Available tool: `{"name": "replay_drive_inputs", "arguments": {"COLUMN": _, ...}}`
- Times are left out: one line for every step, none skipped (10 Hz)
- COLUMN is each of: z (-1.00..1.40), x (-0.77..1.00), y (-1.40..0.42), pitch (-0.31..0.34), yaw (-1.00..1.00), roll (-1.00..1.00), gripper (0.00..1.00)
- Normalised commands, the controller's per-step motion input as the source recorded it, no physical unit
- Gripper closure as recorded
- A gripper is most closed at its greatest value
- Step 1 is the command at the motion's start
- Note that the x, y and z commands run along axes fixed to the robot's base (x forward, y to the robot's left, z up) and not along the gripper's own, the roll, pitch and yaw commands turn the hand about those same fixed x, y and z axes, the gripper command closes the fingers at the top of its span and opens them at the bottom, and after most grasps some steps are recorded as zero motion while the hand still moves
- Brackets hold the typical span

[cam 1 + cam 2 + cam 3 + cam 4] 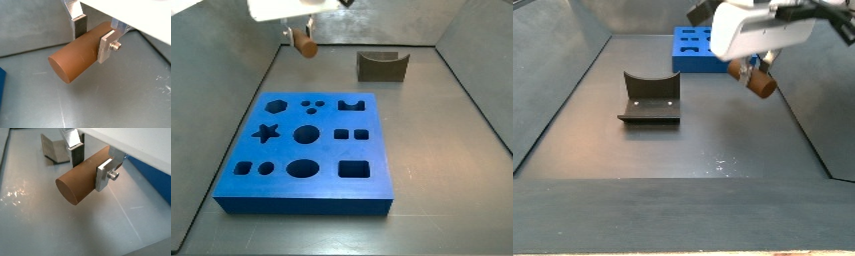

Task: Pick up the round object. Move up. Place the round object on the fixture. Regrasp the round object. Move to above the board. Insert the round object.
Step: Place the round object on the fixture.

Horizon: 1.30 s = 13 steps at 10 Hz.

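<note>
- The gripper is clenching the peg between its two silver fingers; in both wrist views the plates are pressing on opposite sides of the peg's curved wall, with one flat round end sticking out free.
- In a wrist view the far end of the peg is running up under the pale gripper body and cannot be seen.
- In both side views the gripper is hanging in the air above the grey floor, with the peg clear of every surface; its white housing is cut off by the picture's top edge in a side view, where the peg is showing only as a small orange-brown spot under it.
- The fixture is standing empty on the floor, well apart from the peg; in a side view it is sitting far from the camera, beyond the board.
- In a wrist view only a corner of the fixture is showing, and the board is appearing as a blue strip partly hidden by the gripper body.
- In a side view the board is half hidden behind the gripper.
- No brand, label or writing is readable on any surface.
</note>
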Motion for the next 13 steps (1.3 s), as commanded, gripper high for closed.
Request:
{"name": "replay_drive_inputs", "arguments": {"z": 1.00, "x": -0.02, "y": 0.01, "pitch": 0.071, "yaw": -0.01, "roll": 0.04, "gripper": 1.00}}
{"name": "replay_drive_inputs", "arguments": {"z": 1.00, "x": -0.03, "y": 0.01, "pitch": 0.070, "yaw": -0.01, "roll": 0.05, "gripper": 1.00}}
{"name": "replay_drive_inputs", "arguments": {"z": 1.00, "x": -0.03, "y": 0.01, "pitch": 0.074, "yaw": -0.01, "roll": 0.05, "gripper": 1.00}}
{"name": "replay_drive_inputs", "arguments": {"z": 0.99, "x": -0.03, "y": 0.01, "pitch": 0.078, "yaw": -0.01, "roll": 0.06, "gripper": 1.00}}
{"name": "replay_drive_inputs", "arguments": {"z": 0.80, "x": -0.02, "y": 0.02, "pitch": 0.091, "yaw": -0.01, "roll": 0.06, "gripper": 1.00}}
{"name": "replay_drive_inputs", "arguments": {"z": 0.65, "x": -0.02, "y": 0.02, "pitch": 0.104, "yaw": -0.01, "roll": 0.06, "gripper": 1.00}}
{"name": "replay_drive_inputs", "arguments": {"z": 0.56, "x": -0.01, "y": 0.02, "pitch": 0.114, "yaw": -0.01, "roll": 0.07, "gripper": 1.00}}
{"name": "replay_drive_inputs", "arguments": {"z": 0.32, "x": 0.00, "y": 0.02, "pitch": 0.140, "yaw": 0.00, "roll": 0.07, "gripper": 1.00}}
{"name": "replay_drive_inputs", "arguments": {"z": 0.17, "x": 0.01, "y": 0.02, "pitch": 0.148, "yaw": 0.00, "roll": 0.07, "gripper": 1.00}}
{"name": "replay_drive_inputs", "arguments": {"z": 0.55, "x": 1.00, "y": 0.25, "pitch": -0.071, "yaw": -1.00, "roll": -0.08, "gripper": 1.00}}
{"name": "replay_drive_inputs", "arguments": {"z": 0.51, "x": 1.00, "y": 0.25, "pitch": -0.063, "yaw": -1.00, "roll": -0.09, "gripper": 1.00}}
{"name": "replay_drive_inputs", "arguments": {"z": 0.46, "x": 1.00, "y": 0.23, "pitch": -0.037, "yaw": -1.00, "roll": -0.11, "gripper": 1.00}}
{"name": "replay_drive_inputs", "arguments": {"z": 0.36, "x": 1.00, "y": 0.19, "pitch": -0.020, "yaw": -1.00, "roll": -0.13, "gripper": 1.00}}
